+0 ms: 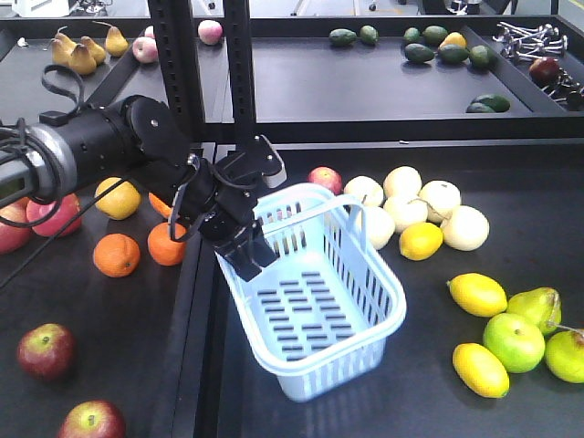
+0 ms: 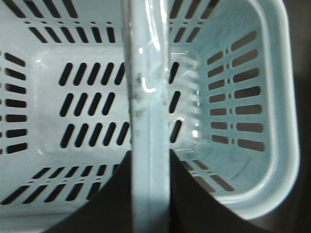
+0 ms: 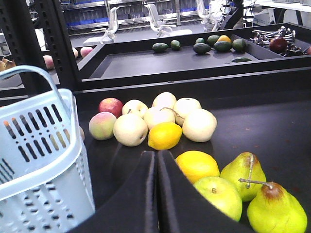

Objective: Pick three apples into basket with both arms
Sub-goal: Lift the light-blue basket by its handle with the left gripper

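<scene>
The pale blue basket (image 1: 394,294) stands in the middle of the front view, empty. My left gripper (image 1: 248,258) is at its left rim, shut on one hinged handle (image 2: 149,73); that handle runs up between the black fingers (image 2: 109,194) over the slotted basket (image 2: 284,102) floor. Two dark red apples (image 1: 46,350) (image 1: 91,422) lie at the front left, and another apple (image 1: 326,179) behind the basket. My right gripper (image 3: 156,156) is shut on nothing, low beside the basket (image 3: 46,145), facing an apple (image 3: 111,105). It does not show in the front view.
Oranges (image 1: 117,255) and a yellow fruit (image 1: 119,198) lie under the left arm. Pale round fruits (image 1: 440,201), lemons (image 1: 477,294), a green apple (image 1: 514,341) and pears (image 3: 274,208) sit to the right. Black rack posts (image 1: 178,64) stand behind.
</scene>
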`<state>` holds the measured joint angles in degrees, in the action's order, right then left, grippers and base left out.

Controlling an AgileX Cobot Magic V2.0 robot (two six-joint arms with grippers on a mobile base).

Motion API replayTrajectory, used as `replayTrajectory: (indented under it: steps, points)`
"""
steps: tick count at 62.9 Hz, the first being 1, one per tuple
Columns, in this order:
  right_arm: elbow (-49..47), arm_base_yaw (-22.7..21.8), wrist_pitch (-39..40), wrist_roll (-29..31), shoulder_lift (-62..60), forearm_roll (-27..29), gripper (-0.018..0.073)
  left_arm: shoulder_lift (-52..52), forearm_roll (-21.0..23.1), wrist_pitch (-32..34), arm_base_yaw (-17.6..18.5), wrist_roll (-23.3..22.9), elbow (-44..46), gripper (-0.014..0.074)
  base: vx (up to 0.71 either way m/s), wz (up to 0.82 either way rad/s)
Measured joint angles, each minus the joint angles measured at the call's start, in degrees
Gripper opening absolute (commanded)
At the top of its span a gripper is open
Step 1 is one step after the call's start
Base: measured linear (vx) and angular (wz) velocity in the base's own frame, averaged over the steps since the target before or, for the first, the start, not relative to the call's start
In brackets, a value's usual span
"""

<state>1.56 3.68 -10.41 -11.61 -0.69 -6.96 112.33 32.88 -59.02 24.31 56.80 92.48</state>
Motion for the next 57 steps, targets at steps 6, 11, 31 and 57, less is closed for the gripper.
replayTrajectory:
  steps: [6, 11, 31, 57]
  points:
    - [0.00, 0.00, 0.00, 0.00, 0.00, 0.00, -0.0007, -2.10, 1.88, -3.30, 0.00, -0.91, -0.10, -0.0008, 0.00, 0.00]
    - [0.00, 0.00, 0.00, 0.00, 0.00, 0.00, -0.0007, -5.15, 3.25, -4.42, 0.11, -3.44, -0.10, -0.0008, 0.00, 0.00]
    - [0.00, 0.00, 0.00, 0.00, 0.00, 0.00, -0.0007, -22.51, 4.03, -6.54, 0.12, -17.36, -0.17, -0.0008, 0.00, 0.00]
    - [0.00, 0.00, 0.00, 0.00, 0.00, 0.00, -0.0007, -51.37, 4.65, 7.76, 0.12, -26.65, -29.69, -0.0008, 0.00, 0.00]
